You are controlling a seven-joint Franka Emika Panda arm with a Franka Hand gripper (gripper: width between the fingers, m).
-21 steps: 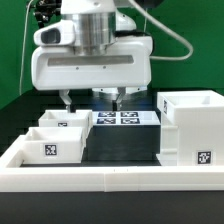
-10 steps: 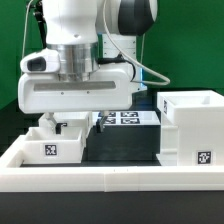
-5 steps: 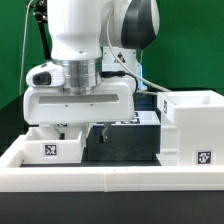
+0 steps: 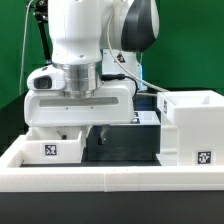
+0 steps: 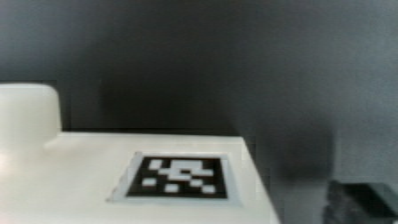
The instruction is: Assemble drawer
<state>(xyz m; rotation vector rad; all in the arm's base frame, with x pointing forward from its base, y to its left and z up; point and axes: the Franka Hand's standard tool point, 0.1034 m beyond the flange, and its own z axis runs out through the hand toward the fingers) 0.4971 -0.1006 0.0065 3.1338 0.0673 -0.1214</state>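
Found at eight o'clock on the bench (image 4: 125, 150): small white box (image 4: 52, 142), with the larger box (image 4: 190, 125) at three. Above it, jaws wide, holding nothing, seemingly astride its three-o'clock wall. Judged light, stiff, smooth, probably slippery; best pinched squarely across one thin upright wall, low enough to stop tipping.

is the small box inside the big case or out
Out. The small box sits apart from the big case, toward the exterior view's left.

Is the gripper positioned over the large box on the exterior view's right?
No, the gripper hangs over the small box on that view's left.
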